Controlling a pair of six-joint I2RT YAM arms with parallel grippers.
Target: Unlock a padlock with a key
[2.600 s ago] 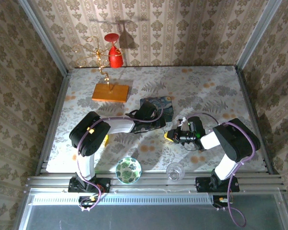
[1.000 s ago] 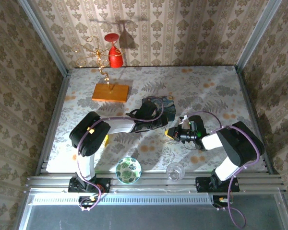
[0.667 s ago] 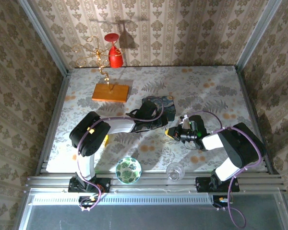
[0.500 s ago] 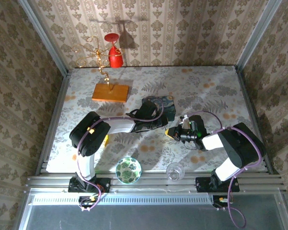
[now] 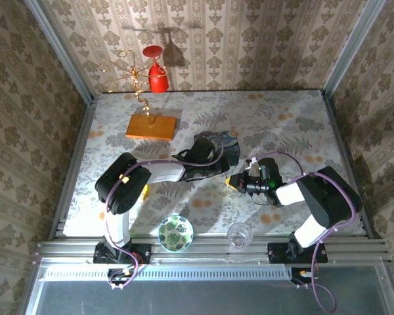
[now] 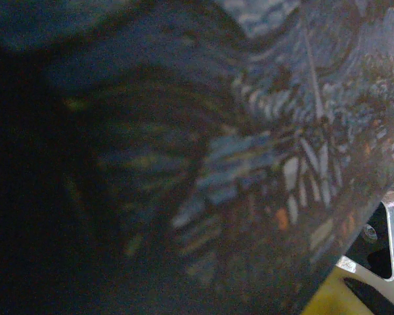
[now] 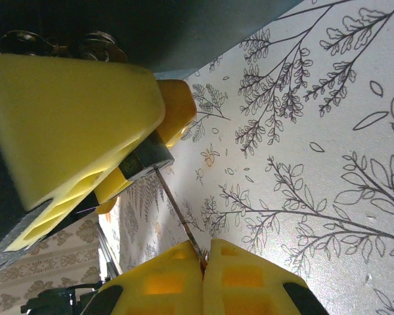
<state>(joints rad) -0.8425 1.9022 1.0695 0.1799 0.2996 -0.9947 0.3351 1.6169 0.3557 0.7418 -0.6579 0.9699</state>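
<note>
the right claw [image 7: 203, 261] is pressed fully closed, its two yellow fingertips pinching the end of the key [image 7: 177, 210], a thin dark shaft that runs straight out ahead of it. the far tip of the key meets a dark grey body, the padlock [image 7: 143, 159], just in front of the right claw. the padlock sits sandwiched between the yellow fingers of the left claw [image 7: 164, 133], which is closed part way and clamped on it (the shackle itself is hidden).

from above, the two claws face each other tip to tip over the flowered table [image 5: 282, 118], the right claw [image 5: 234, 182] pointing left and the left claw [image 5: 217, 165] pointing right. the blue painted tin [image 5: 224, 146] lies right against the far side of the left claw; in the left wrist view its swirled lid [image 6: 249, 164] is so close that it blurs. nearer than both claws, by the table's front edge, stand a patterned bowl [image 5: 176, 232] and a clear glass [image 5: 238, 234].
</note>
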